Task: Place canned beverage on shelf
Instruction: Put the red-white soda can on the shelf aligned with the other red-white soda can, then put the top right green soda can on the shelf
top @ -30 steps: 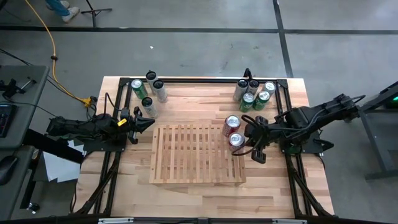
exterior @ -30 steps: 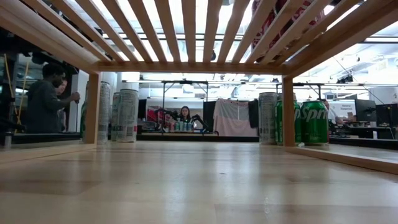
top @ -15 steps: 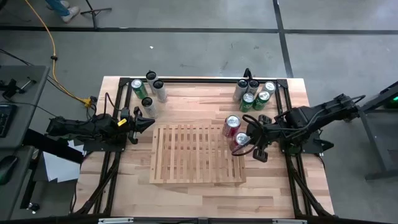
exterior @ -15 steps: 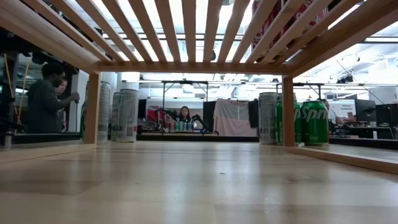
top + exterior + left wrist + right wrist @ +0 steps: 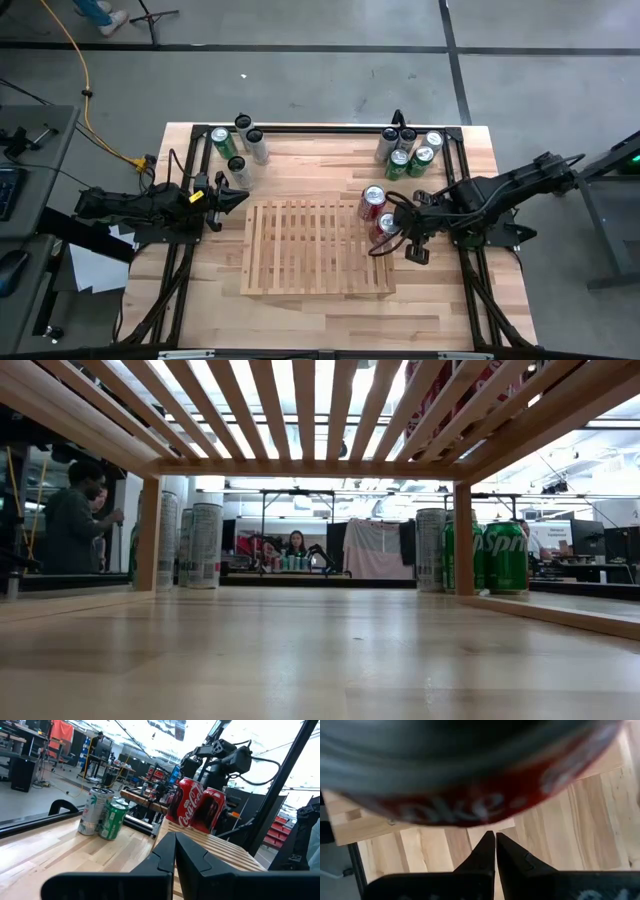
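Two red cans stand at the shelf's right edge. Right gripper clenched, empty (beside them); next, probably withdraw.

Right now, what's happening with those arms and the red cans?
Right gripper shut, empty, beside near red can. Left gripper shut, parked left. Two red cans upright on shelf. Nothing blocking.

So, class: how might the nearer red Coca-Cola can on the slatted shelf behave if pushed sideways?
The Coca-Cola can stands upright and tall on a small base, so it would probably tip. The shelf has gaps between slats, so its base may catch. Once down, its round body would likely roll.
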